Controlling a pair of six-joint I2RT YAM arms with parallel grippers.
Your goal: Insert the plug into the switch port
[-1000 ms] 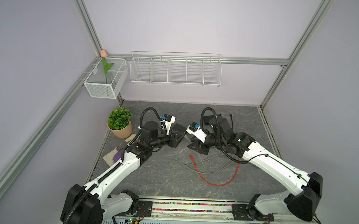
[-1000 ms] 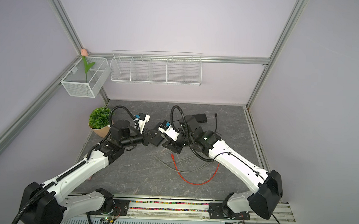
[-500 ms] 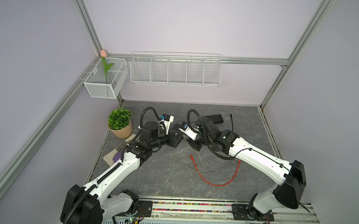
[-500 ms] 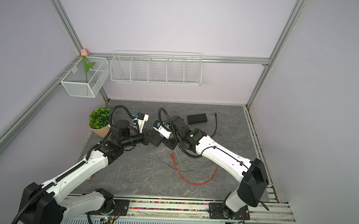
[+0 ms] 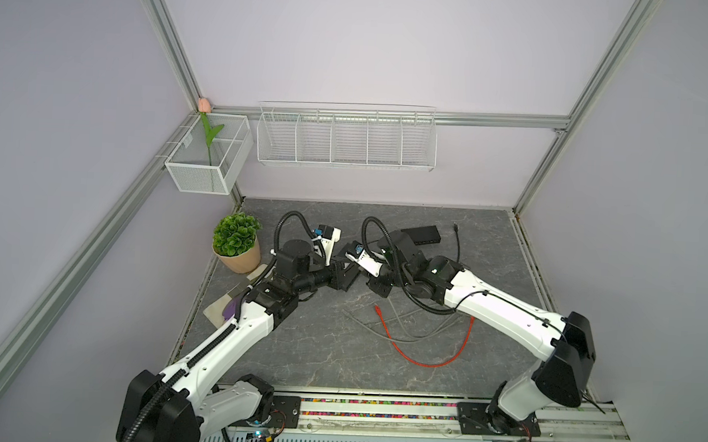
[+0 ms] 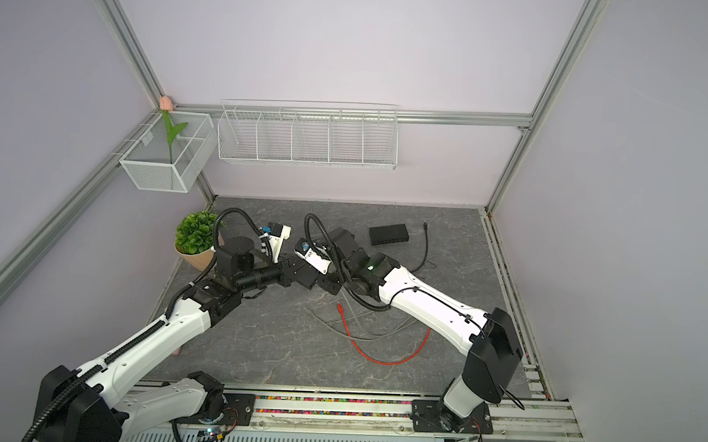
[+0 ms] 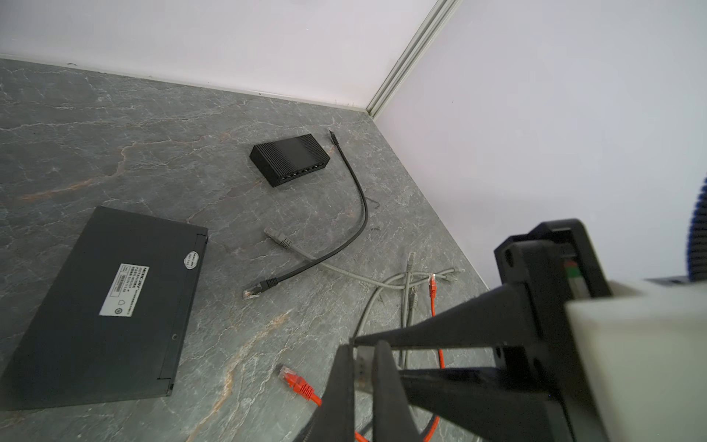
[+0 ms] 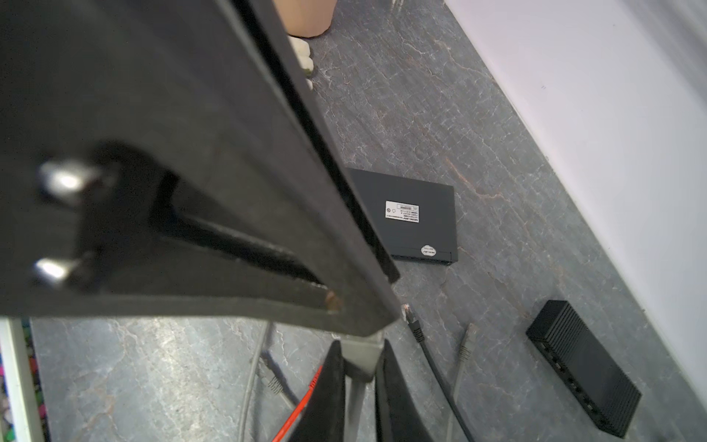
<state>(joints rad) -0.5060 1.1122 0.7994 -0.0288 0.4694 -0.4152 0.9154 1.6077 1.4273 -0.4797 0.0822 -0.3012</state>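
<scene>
In both top views the two arms meet over the middle of the bench [image 5: 316, 353]; the left hand [image 5: 355, 277] and the right hand [image 5: 369, 279] stand tip to tip, too close and too dark there to show what lies between them; the small switch [image 5: 420, 235] sits near the back wall, well apart from both hands; a red cable [image 5: 420, 360] and loose grey cables [image 5: 400, 336] lie in front of the right arm; a potted plant [image 5: 237, 241] stands at the bench's left edge

In the left wrist view the left hand's fingers [image 7: 338, 386] are pressed together on the grey plug [image 7: 361, 365], which is held clear of the bench; the right hand's fingers [image 7: 440, 329] come in from the side and reach the same plug; beyond them a flat switch [image 7: 107, 302] lies label side up; the small switch [image 7: 290, 159] lies farther back with its row of ports showing; a black cable [image 7: 355, 214] curves from beside the small switch to a free end near the flat switch

In the right wrist view the right hand's fingers [image 8: 329, 390] pinch the plug [image 8: 361, 348] from both sides, its grey cord running back between them; the left hand [image 8: 229, 191] fills the near field, blurred, its tip on the plug's far end; the flat switch [image 8: 417, 218] and the small switch [image 8: 581, 367] lie on the bench, both apart from the plug
</scene>
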